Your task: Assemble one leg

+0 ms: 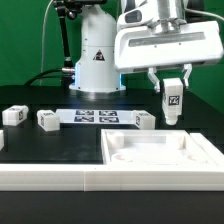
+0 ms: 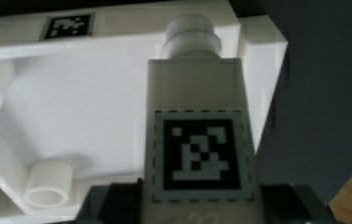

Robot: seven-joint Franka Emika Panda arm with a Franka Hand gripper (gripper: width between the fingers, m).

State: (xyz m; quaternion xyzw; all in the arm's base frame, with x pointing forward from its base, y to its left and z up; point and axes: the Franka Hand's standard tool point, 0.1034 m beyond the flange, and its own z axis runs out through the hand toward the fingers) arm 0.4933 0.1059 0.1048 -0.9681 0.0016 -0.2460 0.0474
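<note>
Exterior view, nearest the camera: long white rim bar (image 1: 40,180) lies along the near edge of the square panel (image 1: 125,150), touching it or just beside it, I cannot tell which. The panel lies flat on the dark table (image 1: 30,145), and its recessed corners show.

Over the panel's far corner, toward the exterior view's right: the gripper (image 1: 172,90) hangs with the leg (image 1: 172,108) in it. Fingers are pinching the leg from both sides, near its upper end. The leg is upright, with its tag face toward the camera. Its lower end is at the panel's far edge; it hangs above the panel, not touching it.

Wrist view agrees: the leg (image 2: 194,110) runs down from the gripper with its tag facing the lens, and its far end is over a corner of the panel (image 2: 31,100). A small tag (image 2: 66,25) shows on the panel.

Just beyond the panel's far edge: one loose leg (image 1: 140,121) on the table, near the held one but apart from it.

Farther from the panel, toward the exterior view's left: second loose leg (image 1: 46,120) and third loose leg (image 1: 14,115), both on the table and apart from each other.

Beyond the panel, between the loose legs: the marker board (image 1: 95,115), flat on the table.

Farthest back from the panel: the arm's white base (image 1: 97,60)
</note>
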